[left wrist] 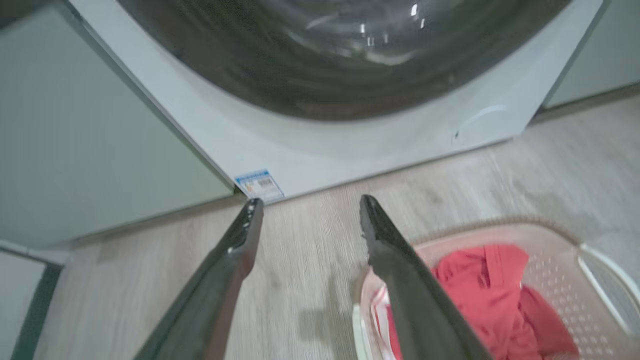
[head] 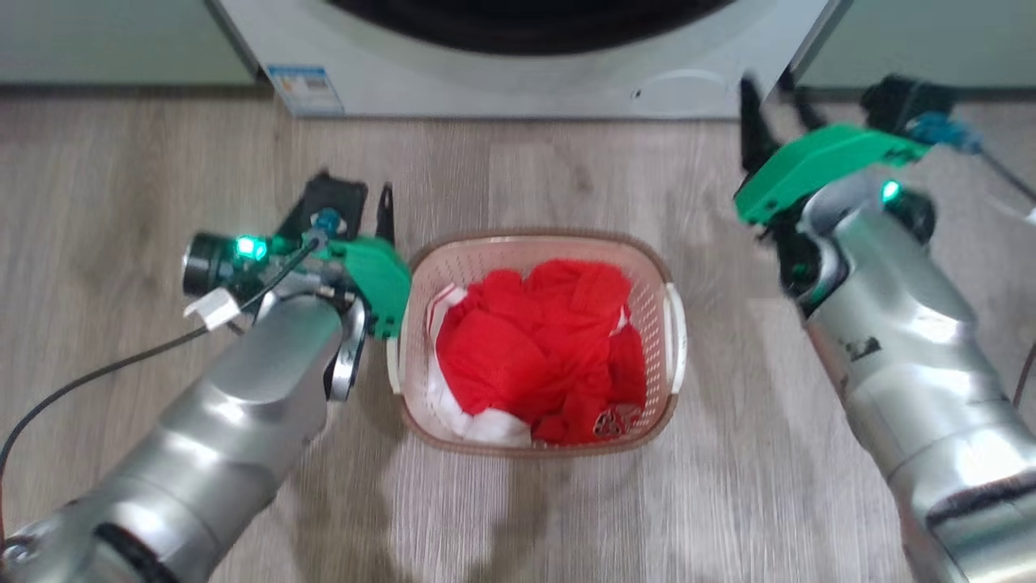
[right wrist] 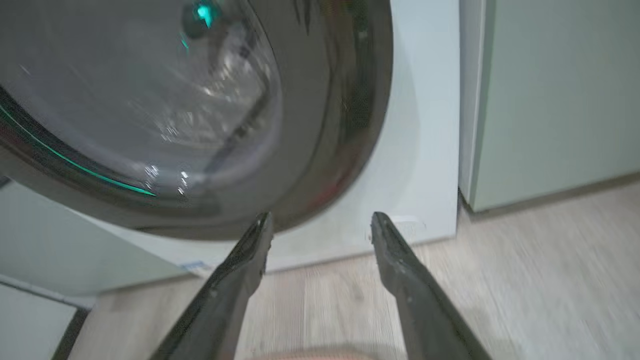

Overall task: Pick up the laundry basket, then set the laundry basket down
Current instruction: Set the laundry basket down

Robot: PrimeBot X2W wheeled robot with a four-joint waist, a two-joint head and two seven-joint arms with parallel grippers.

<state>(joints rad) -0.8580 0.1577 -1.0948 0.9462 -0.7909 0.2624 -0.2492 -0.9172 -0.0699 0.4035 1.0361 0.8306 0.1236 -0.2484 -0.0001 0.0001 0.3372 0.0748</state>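
Cream perforated plastic laundry basket (head: 538, 240), brown rim, sits on the pale wood-look floor (head: 162, 162) before a white washing machine (head: 486, 89), with red cloth (head: 534, 340) inside. Its white side handles face the arms; it looks slightly wider across, though I can't be sure. Left gripper (left wrist: 311, 201), fingers apart and empty, is nearer, with the basket just to its right. Right gripper (right wrist: 322, 217), likewise apart, is well off. The machine's blue-white sticker (left wrist: 259, 185) is unreadable.

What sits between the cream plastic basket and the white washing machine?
Nothing: in the head view, bare pale wood-look floor separates the cream perforated plastic laundry basket from the white front-loading washing machine.
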